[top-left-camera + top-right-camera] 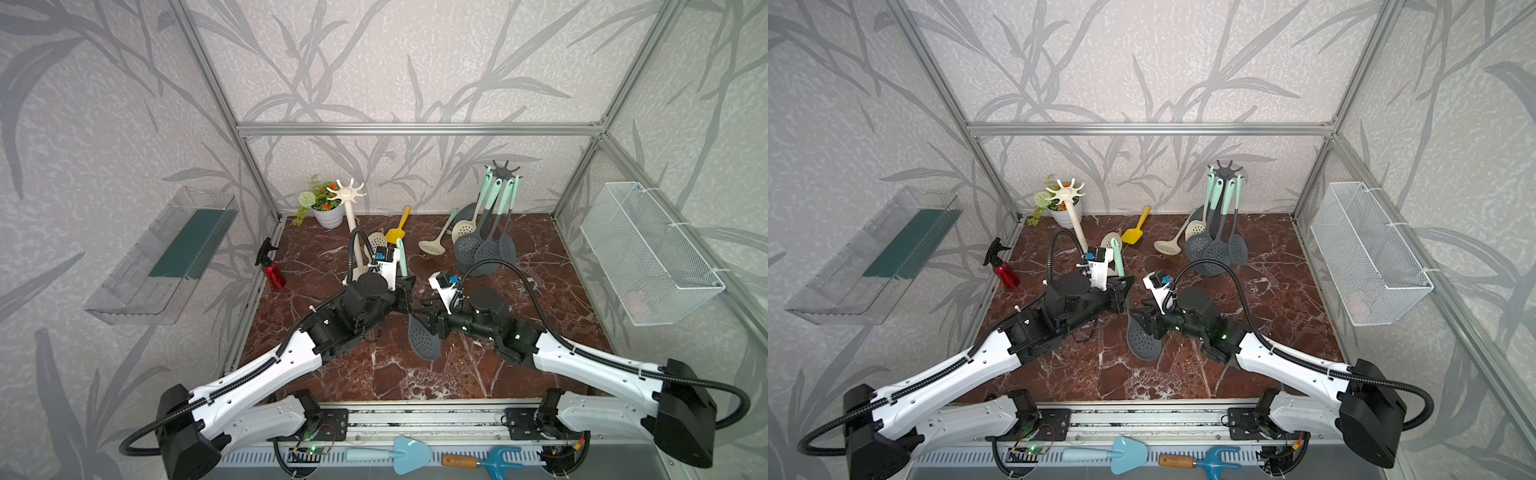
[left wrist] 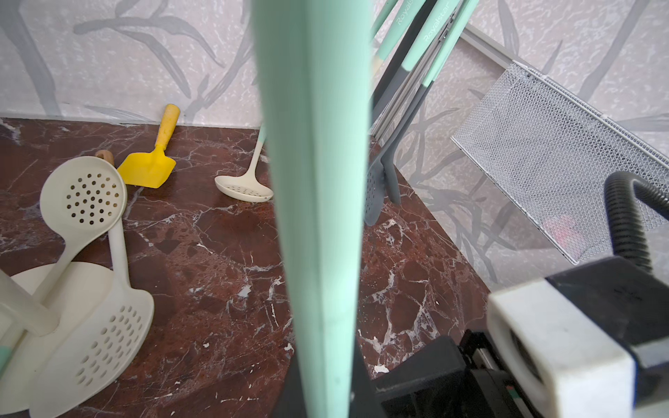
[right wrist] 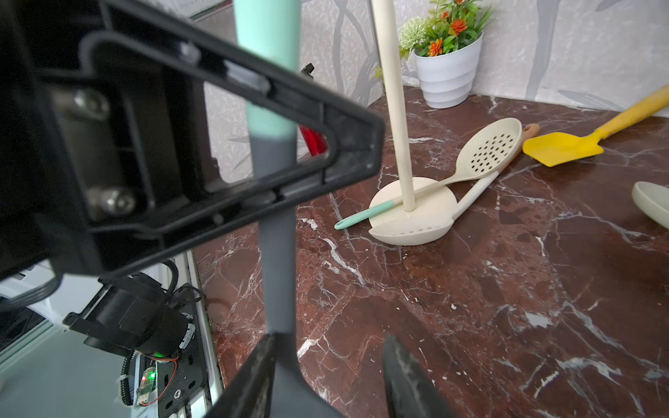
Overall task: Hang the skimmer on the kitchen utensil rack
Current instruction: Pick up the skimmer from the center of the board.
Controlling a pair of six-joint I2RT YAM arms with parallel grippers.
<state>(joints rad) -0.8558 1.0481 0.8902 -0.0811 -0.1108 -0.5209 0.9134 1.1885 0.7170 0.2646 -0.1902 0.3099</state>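
A clear plastic tray (image 1: pixel 133 291) hangs on the left wall, and a dark green mat (image 1: pixel 189 245) lies in it. Below it, a small red spray bottle (image 1: pixel 274 276) stands at the left edge of the red-brown marble table (image 1: pixel 415 382). In the back corner is a white flower pot (image 1: pixel 328 217) with green leaves and orange flowers (image 1: pixel 320 199) in it. Just beside the pot stands a tall cream rack (image 1: pixel 351 216). Two cream spoons with holes (image 2: pixel 85 197) lie across its round foot.

In the middle of the table, the left claw (image 1: pixel 408 291) is closed tight on a grey skimmer with a mint green handle (image 1: pixel 424 345). It grips the handle near where the green meets the grey. The handle points up, and the grey head with holes hangs low over the front of the table. The pictures do not show if the head touches the table.

The right claw (image 1: pixel 428 318) is about half open. Its two fingers sit on either side of the skimmer's grey neck. One finger is right against the neck, and there is a gap at the other.

Farther back lie a yellow plastic scoop (image 1: pixel 397 235) and a cream ladle with holes (image 1: pixel 432 248). At the back right stands a dark grey rack (image 1: pixel 505 170), well apart from the skimmer. Several grey spoons with mint handles (image 1: pixel 486 249) hang on it.

A white wire basket (image 1: pixel 665 266) hangs on the right wall. Something pale pink (image 2: pixel 564 231) lies in it, too blurry to tell what.
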